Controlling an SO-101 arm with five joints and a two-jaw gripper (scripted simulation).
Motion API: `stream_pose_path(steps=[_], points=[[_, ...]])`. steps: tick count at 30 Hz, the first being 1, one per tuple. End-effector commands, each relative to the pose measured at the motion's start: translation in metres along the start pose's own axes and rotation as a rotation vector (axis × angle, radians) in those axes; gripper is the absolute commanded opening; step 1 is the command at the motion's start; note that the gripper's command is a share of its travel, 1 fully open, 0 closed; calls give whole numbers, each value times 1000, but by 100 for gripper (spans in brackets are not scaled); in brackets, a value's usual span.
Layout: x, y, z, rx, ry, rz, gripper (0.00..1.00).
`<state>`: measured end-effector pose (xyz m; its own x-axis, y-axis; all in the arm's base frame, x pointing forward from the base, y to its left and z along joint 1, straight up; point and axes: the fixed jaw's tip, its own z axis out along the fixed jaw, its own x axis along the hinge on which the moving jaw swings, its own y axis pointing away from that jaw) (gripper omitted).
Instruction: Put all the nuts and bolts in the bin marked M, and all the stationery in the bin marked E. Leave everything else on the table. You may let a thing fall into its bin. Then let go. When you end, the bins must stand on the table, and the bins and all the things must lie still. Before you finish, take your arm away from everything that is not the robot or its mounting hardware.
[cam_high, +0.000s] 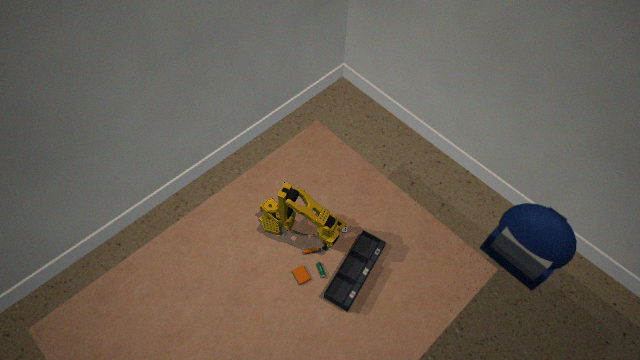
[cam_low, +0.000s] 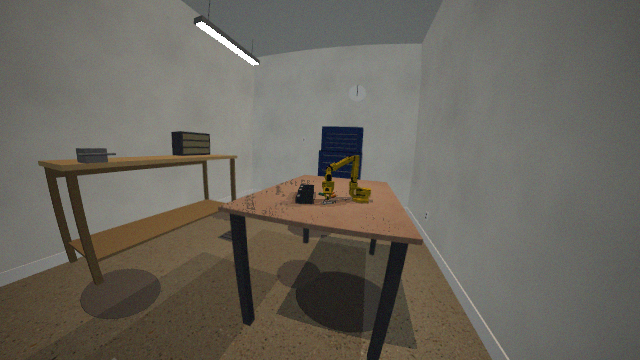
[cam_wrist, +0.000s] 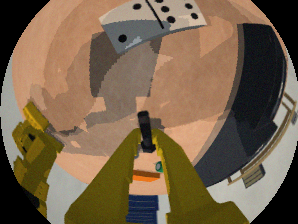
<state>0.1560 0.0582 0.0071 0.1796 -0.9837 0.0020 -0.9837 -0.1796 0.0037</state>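
Note:
My gripper (cam_high: 326, 245) is low over the table beside the near end of a black three-compartment bin row (cam_high: 355, 270). In the wrist view the jaws are shut on a small black bolt (cam_wrist: 144, 125) that stands upright between the tips. An orange pen-like stick (cam_high: 310, 250) lies close to the gripper. A green stick (cam_high: 320, 269) and a flat orange block (cam_high: 300, 274) lie further forward. The bin's edge shows at the right of the wrist view (cam_wrist: 262, 96). The bin letters are too small to read.
A white domino (cam_wrist: 156, 19) lies on the table ahead of the gripper, and shows as a small white piece (cam_high: 344, 229) by the arm. The arm's yellow base (cam_high: 270, 220) stands behind. A blue chair (cam_high: 535, 242) stands off the table.

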Motion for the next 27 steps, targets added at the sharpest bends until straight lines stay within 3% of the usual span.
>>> stream_pose_path(steps=[1, 27], points=[[1, -3, -1, 19, -5, 3, 2], [1, -3, -1, 19, -5, 3, 0]])
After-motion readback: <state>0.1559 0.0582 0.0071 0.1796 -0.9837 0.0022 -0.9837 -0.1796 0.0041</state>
